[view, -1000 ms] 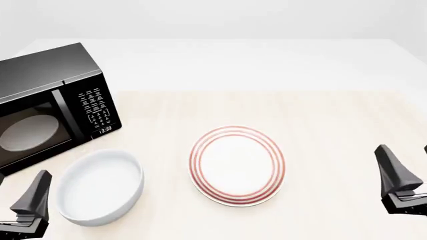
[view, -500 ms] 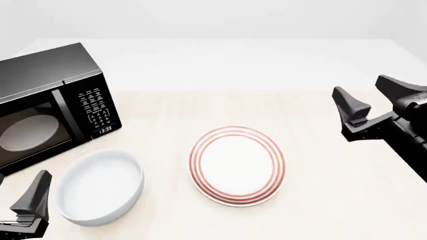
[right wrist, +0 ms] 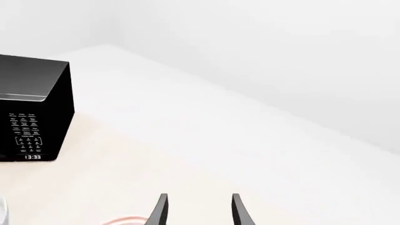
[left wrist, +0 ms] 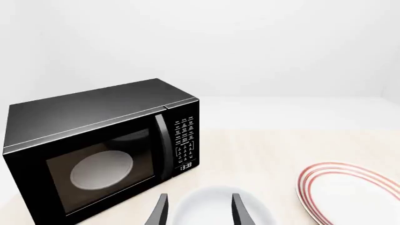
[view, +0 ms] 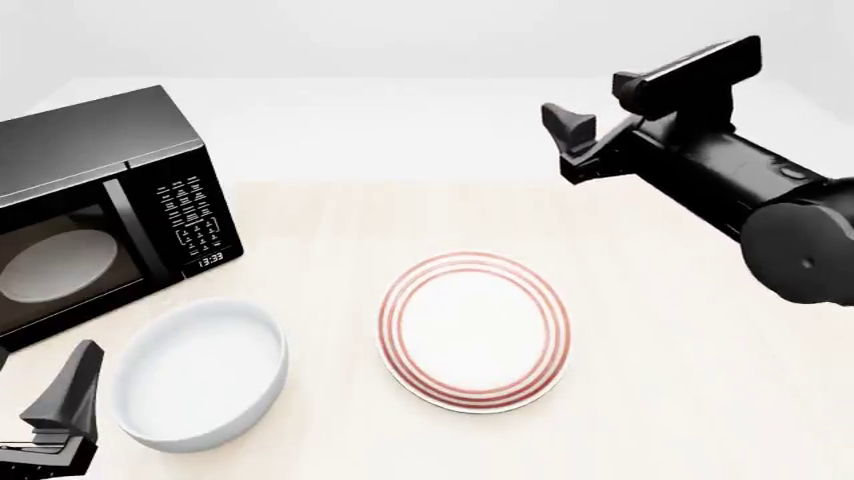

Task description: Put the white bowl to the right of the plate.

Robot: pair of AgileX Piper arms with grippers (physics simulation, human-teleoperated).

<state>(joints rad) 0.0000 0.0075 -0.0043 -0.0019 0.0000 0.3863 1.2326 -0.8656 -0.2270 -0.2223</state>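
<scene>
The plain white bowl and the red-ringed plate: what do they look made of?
The plain white round bowl looks like glazed ceramic: thick rounded walls and a soft sheen. The flat white plate with thin red rings looks like glazed ceramic too, though as renders either could be plastic.

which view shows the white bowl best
The front view: the whole white bowl shows there, sitting left of the plate and in front of the microwave. The left wrist view catches only part of it, cut off by the frame edge between the left gripper fingers. The right wrist view shows at most a sliver.
</scene>
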